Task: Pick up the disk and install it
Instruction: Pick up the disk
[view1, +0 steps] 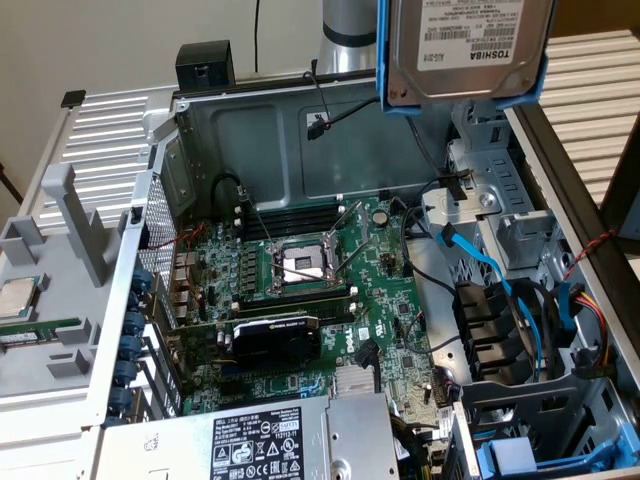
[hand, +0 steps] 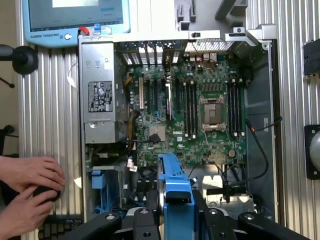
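The gripper (hand: 175, 212) is clamped on the disk (view1: 465, 48), blue carrier and all, hanging at the exterior view's upper right above the open computer case (view1: 250, 140).

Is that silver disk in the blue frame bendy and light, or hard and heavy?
Probably stiff: the disk is a flat metal slab. Likely heavyish for its size, being mostly metal. Its blue frame looks like smooth plastic, so it might slip.

A ribbed metal table (hand: 45, 125) carries the open computer case (view1: 270, 140).
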